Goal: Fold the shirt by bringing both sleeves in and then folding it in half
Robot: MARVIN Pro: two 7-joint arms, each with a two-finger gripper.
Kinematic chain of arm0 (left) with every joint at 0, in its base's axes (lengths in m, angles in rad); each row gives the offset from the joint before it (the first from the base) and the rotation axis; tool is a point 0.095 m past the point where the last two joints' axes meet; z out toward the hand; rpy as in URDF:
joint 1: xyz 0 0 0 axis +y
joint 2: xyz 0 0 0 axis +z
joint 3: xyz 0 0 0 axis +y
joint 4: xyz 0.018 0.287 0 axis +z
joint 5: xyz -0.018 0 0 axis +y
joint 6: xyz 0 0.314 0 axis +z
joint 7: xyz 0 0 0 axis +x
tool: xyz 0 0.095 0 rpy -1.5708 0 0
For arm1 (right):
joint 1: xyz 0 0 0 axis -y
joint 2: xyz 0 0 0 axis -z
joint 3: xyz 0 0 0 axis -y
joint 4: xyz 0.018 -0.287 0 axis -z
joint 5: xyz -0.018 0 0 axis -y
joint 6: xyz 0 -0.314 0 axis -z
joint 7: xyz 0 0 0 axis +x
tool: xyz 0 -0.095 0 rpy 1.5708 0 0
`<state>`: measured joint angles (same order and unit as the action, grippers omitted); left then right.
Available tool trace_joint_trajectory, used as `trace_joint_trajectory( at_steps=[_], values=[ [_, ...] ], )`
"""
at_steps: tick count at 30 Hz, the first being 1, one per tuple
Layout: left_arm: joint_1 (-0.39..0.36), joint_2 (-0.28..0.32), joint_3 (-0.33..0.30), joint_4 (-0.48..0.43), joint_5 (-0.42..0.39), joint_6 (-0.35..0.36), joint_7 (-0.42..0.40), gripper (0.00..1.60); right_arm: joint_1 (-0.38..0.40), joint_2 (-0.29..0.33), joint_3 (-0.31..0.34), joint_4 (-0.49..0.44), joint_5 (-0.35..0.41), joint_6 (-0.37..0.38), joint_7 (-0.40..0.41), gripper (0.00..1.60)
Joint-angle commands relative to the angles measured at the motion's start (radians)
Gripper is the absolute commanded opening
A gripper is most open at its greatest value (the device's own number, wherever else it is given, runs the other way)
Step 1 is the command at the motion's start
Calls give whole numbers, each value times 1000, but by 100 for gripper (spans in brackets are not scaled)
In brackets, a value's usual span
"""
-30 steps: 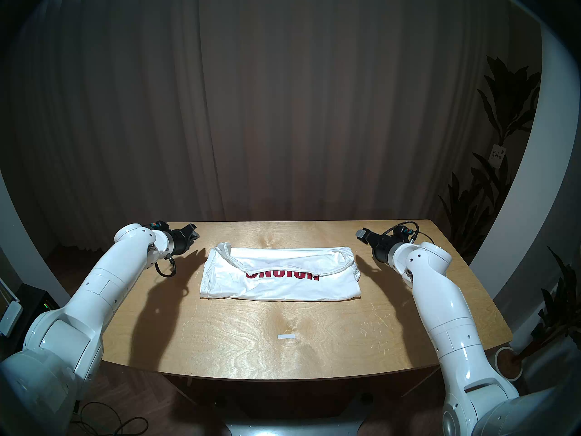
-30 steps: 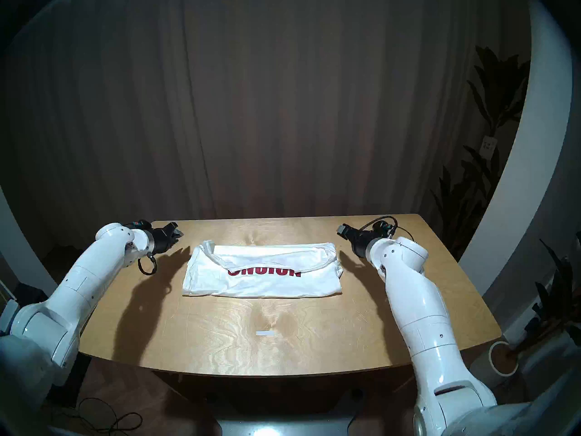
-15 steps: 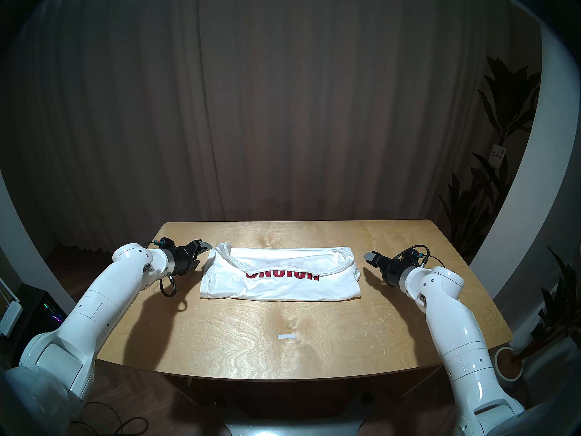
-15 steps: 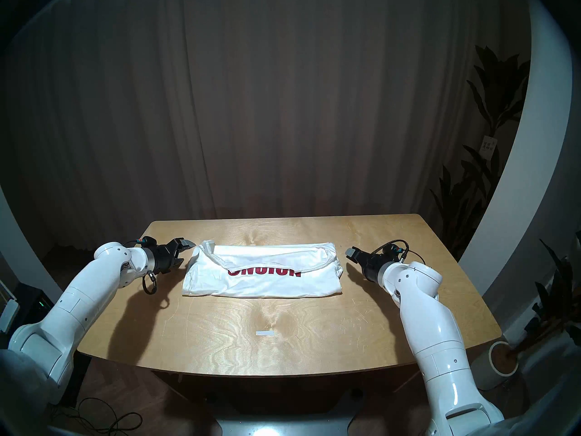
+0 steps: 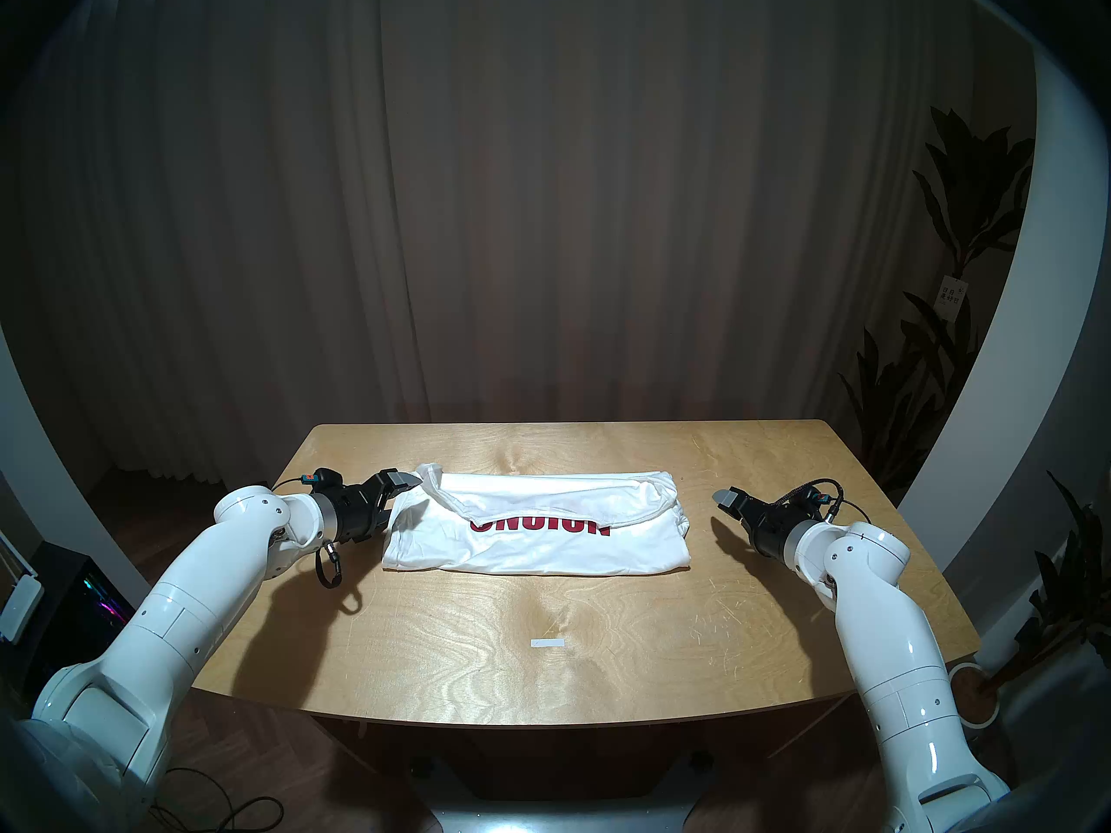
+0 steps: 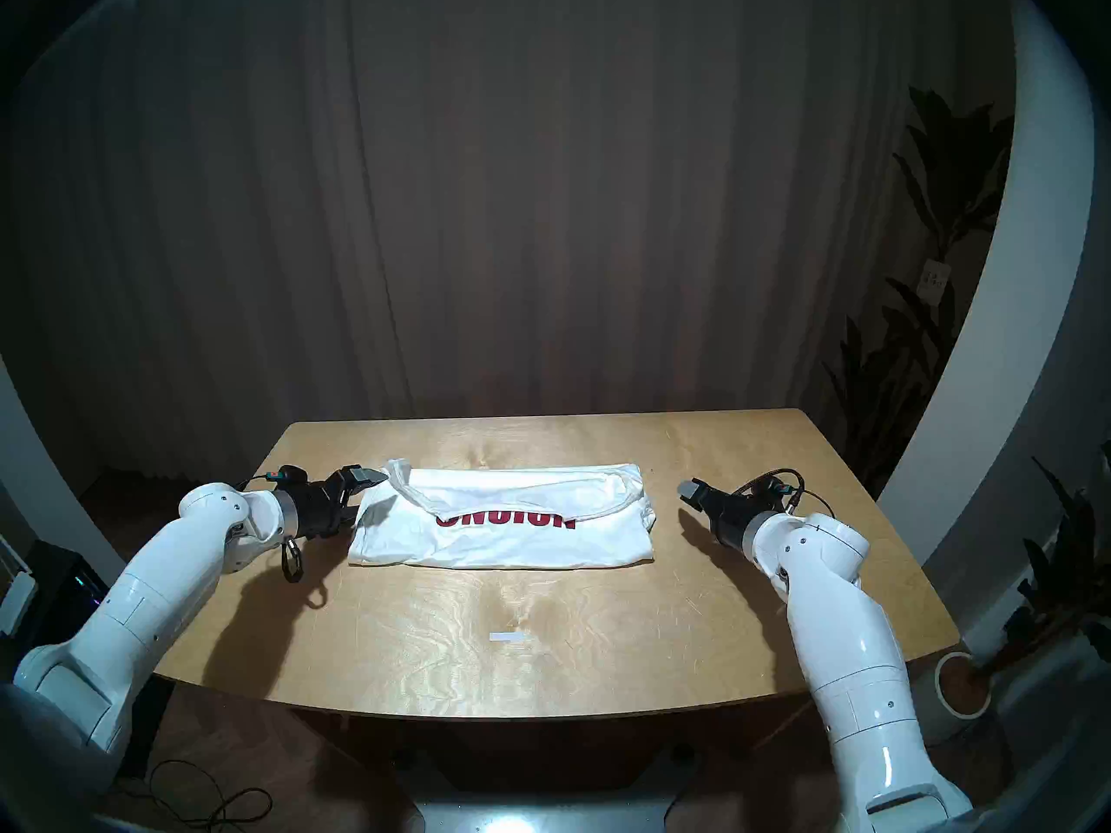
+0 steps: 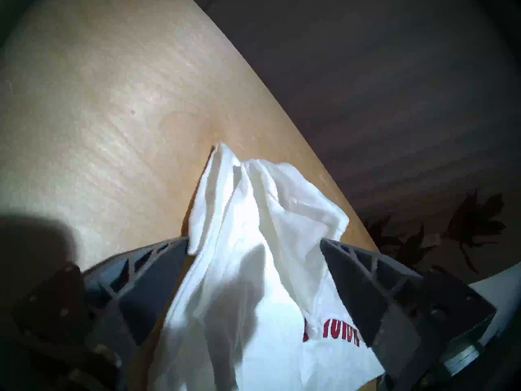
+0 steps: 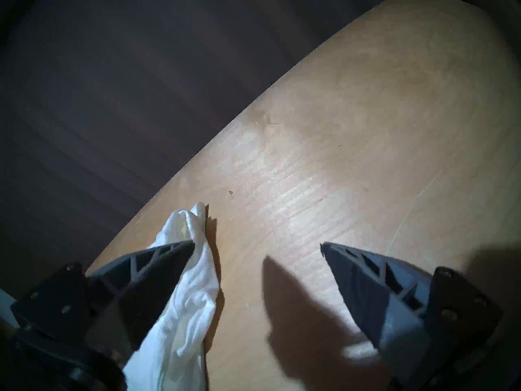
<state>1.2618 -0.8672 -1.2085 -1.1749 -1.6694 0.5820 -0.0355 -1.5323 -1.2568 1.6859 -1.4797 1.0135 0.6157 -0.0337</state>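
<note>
While the white cotton shirt [image 5: 535, 528] lies folded into a long, soft band across the far half of the pale plywood tabletop [image 5: 571, 645], the left gripper [image 5: 400, 494] sits right at its end, dark ribbed fingers spread wide! No cloth pinched; in the left wrist view the rumpled, pointed corner of fabric simply shows through the gap between those two wedge-shaped fingers [image 7: 152, 283], puckered into sharp creases, with a scrap of the dark red lettering [image 5: 540, 525] beside the other finger. And that block print is half buried under a folded-over flap whose stitched hem curves across the cloth.

Over to the right gripper [image 5: 730, 507]: it hangs just off the shirt's opposite end, clear of the fabric, fingers also set wide apart and holding nothing. From its wrist camera, a twisted, wrinkled ridge of white cloth runs along by one latticed finger [image 8: 158, 272], bare glossy wood grain filling the gap between the fingers, and a hard shadow thrown across the boards.

Nearer the robot than both grippers, a small white strip [image 5: 547, 643] lies flat on the swirling grain, well apart from the shirt.
</note>
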Motion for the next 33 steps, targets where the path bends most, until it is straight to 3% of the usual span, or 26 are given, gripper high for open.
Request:
trace_joint_trajectory(
  at_steps=[1, 15, 29, 33],
  values=[
    [74, 20, -14, -51, -11, -26, -34, 160, -7, -2, 8, -25, 16, -1, 23, 160],
    [203, 66, -49, -136, -33, -91, -83, 160, -25, -8, 9, -39, 45, 1, 60, 160],
    [296, 126, -100, -290, -22, -179, -93, 160, -37, -26, 13, -70, 89, 3, 118, 160],
    [306, 133, -115, -349, -4, -213, -87, 150, -42, -30, 17, -79, 102, 3, 134, 160]
  ],
)
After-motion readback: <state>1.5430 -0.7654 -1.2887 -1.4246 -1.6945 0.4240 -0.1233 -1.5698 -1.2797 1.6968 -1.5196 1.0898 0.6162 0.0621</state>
